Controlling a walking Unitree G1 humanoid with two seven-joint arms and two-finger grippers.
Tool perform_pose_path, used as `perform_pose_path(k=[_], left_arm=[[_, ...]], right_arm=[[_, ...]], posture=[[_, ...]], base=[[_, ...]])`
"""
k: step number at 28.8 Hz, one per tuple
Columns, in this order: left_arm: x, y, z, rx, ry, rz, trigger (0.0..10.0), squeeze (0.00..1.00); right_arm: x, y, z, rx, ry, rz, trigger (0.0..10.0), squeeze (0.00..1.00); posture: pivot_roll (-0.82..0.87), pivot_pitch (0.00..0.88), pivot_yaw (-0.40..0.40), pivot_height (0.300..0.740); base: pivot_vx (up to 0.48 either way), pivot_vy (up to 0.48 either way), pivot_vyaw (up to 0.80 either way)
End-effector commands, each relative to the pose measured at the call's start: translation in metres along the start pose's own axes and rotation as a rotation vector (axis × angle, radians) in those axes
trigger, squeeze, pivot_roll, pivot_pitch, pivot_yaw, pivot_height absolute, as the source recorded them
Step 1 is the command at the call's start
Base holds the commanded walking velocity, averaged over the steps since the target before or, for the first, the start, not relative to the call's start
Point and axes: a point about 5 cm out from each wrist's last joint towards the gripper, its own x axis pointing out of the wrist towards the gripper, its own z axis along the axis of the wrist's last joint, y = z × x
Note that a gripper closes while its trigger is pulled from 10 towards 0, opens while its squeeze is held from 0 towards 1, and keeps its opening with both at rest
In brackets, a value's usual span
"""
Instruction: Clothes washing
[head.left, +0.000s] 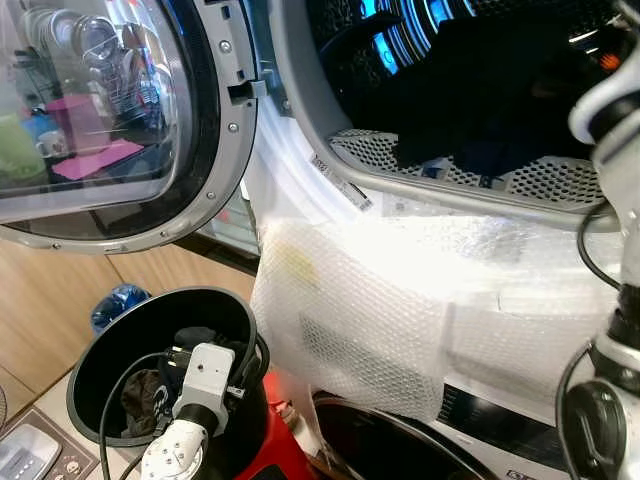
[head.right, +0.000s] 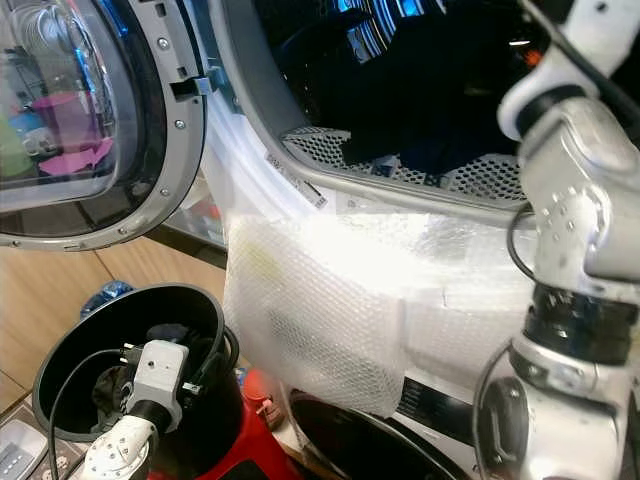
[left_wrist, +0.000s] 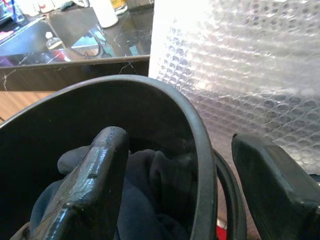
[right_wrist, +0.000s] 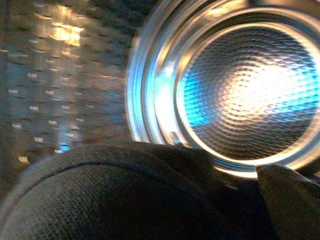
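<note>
A black bucket (head.left: 95, 365) stands low beside the bubble-wrapped washer front (head.left: 400, 310), holding dark clothes (left_wrist: 145, 200) at its bottom. Above, the open drum (head.left: 470, 90) carries a dark garment (head.right: 450, 100) lying on its perforated wall (head.left: 540, 178)

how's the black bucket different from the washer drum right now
The black bucket stands upright on the floor with its mouth facing up; the washer drum sits higher and opens sideways. The bucket's wall is smooth and matte black; the drum's is shiny perforated metal lit blue. The left gripper straddles the bucket's rim, while the right arm reaches into the drum. Both hold dark clothes.
</note>
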Motion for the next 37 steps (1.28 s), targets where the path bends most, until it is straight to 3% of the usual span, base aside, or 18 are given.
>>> perform_pose_path(k=[1, 5, 6, 7, 8, 9, 11, 12, 14, 18, 23, 24, 25, 27, 28, 33, 35, 37], left_arm=[[-0.001, 0.006, -0.001, 0.006, 0.007, 0.023, 10.0, 0.0], [-0.002, 0.008, -0.001, 0.005, 0.008, 0.032, 10.0, 0.0], [-0.002, 0.008, -0.001, 0.005, 0.008, 0.032, 10.0, 0.0], [0.0, 0.007, 0.0, 0.005, 0.007, 0.032, 10.0, 0.0], [0.0, 0.007, 0.0, 0.005, 0.007, 0.032, 10.0, 0.0], [0.001, 0.007, 0.0, 0.006, 0.005, 0.03, 10.0, 0.0], [0.003, 0.007, 0.002, 0.007, -0.003, 0.03, 10.0, 0.0], [0.005, 0.007, 0.004, 0.006, -0.01, 0.033, 10.0, 0.0], [0.005, 0.008, 0.005, 0.006, -0.013, 0.036, 10.0, 0.0], [0.006, 0.01, 0.006, 0.006, -0.018, 0.045, 10.0, 0.0], [0.005, 0.011, 0.005, 0.006, -0.017, 0.048, 10.0, 0.0], [0.005, 0.01, 0.005, 0.006, -0.018, 0.048, 10.0, 0.0], [0.005, 0.01, 0.005, 0.004, -0.018, 0.047, 10.0, 0.0], [0.006, 0.007, 0.005, 0.002, -0.018, 0.044, 10.0, 0.0], [0.006, 0.005, 0.006, -0.002, -0.02, 0.041, 10.0, 0.0], [0.005, 0.004, 0.005, -0.012, -0.019, 0.046, 10.0, 0.0], [0.004, 0.003, 0.004, -0.014, -0.014, 0.041, 10.0, 0.0], [0.004, 0.002, 0.003, -0.015, -0.009, 0.035, 10.0, 0.0]], right_arm=[[-0.009, 0.001, 0.005, -0.039, -0.01, -0.044, 10.0, 0.0], [-0.016, 0.003, -0.009, -0.065, 0.022, -0.02, 10.0, 0.0], [-0.013, 0.012, -0.013, -0.015, 0.029, 0.027, 10.0, 0.0], [-0.003, 0.045, -0.022, 0.113, 0.065, 0.247, 10.0, 0.0], [-0.003, 0.045, -0.022, 0.113, 0.065, 0.247, 10.0, 0.0], [0.0, 0.055, -0.025, 0.137, 0.076, 0.33, 10.0, 0.0], [0.009, 0.069, -0.026, 0.112, 0.077, 0.451, 10.0, 0.0], [0.021, 0.078, -0.026, 0.118, 0.078, 0.497, 10.0, 0.0], [0.029, 0.084, -0.026, 0.14, 0.089, 0.522, 10.0, 0.0], [0.048, 0.12, -0.013, 0.126, 0.08, 0.783, 10.0, 0.0], [0.061, 0.133, -0.008, 0.116, 0.091, 0.819, 10.0, 0.0], [0.078, 0.119, -0.01, 0.064, 0.128, 0.544, 10.0, 0.0], [0.084, 0.104, -0.009, 0.051, 0.131, 0.36, 10.0, 0.0], [0.09, 0.062, 0.001, 0.053, 0.092, 0.016, 10.0, 0.0], [0.089, 0.03, 0.019, 0.084, 0.014, -0.149, 10.0, 0.0], [0.085, -0.001, 0.034, 0.107, -0.053, -0.25, 10.0, 0.0], [0.081, -0.021, 0.025, 0.076, -0.038, -0.314, 10.0, 0.0], [0.078, -0.03, 0.011, 0.065, -0.005, -0.337, 10.0, 0.0]], posture=[[-0.05, 0.005, 0.093, 0.74], [-0.06, 0.005, 0.093, 0.74], [-0.06, 0.002, 0.094, 0.74], [-0.06, 0.0, 0.095, 0.74], [-0.06, 0.0, 0.095, 0.74], [-0.06, 0.0, 0.093, 0.74], [-0.05, 0.0, 0.092, 0.74], [-0.05, 0.0, 0.09, 0.74], [-0.04, 0.0, 0.087, 0.74], [-0.03, 0.0, 0.08, 0.74], [-0.02, 0.0, 0.08, 0.74], [-0.03, 0.0, 0.081, 0.74], [-0.03, 0.0, 0.079, 0.74], [-0.03, 0.0, 0.075, 0.74], [-0.03, 0.0, 0.072, 0.74], [-0.03, 0.0, 0.077, 0.74], [-0.06, 0.0, 0.084, 0.74], [-0.07, 0.0, 0.086, 0.74]], base=[[0.0, 0.0, 0.0], [0.0, 0.0, 0.0], [0.0, 0.0, 0.0], [0.0, 0.0, 0.0], [0.0, 0.0, 0.0], [0.0, 0.0, 0.0], [0.0, 0.0, 0.0], [0.0, 0.0, 0.0], [0.0, 0.0, 0.0], [0.0, 0.0, 0.0], [0.0, 0.0, 0.0], [0.0, 0.0, 0.0], [0.0, 0.0, 0.0], [0.0, 0.0, 0.0], [0.0, 0.0, 0.0], [0.0, 0.0, 0.0], [0.0, 0.0, 0.0], [0.0, 0.0, 0.0]])
